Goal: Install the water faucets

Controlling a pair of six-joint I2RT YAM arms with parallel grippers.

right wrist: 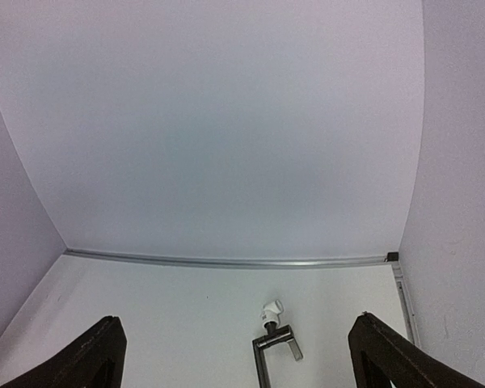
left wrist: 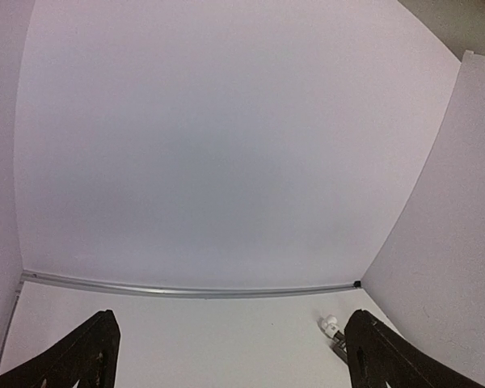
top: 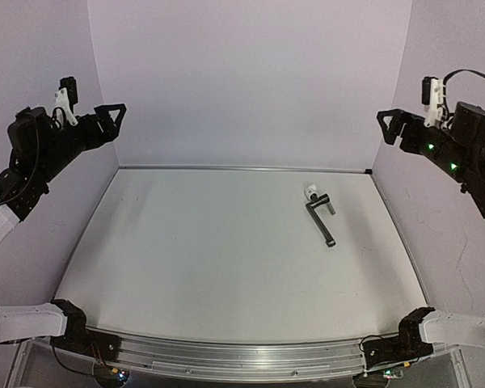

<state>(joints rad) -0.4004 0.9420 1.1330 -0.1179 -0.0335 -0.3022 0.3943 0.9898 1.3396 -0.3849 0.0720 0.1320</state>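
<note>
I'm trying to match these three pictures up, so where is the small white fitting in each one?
Top external: white fitting right of centre, in the far half.
Left wrist: white fitting at bottom right, near the lower edge.
Right wrist: white fitting low, just right of centre.
Shared landmark: the metal strip running across behind it in every view.

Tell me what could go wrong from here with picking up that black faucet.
The faucet is slim and lies flat on the table, so the right end effector, open and raised high, might scrape the surface or pinch it off-centre. The white fitting at its far end could get knocked loose or roll away.
</note>
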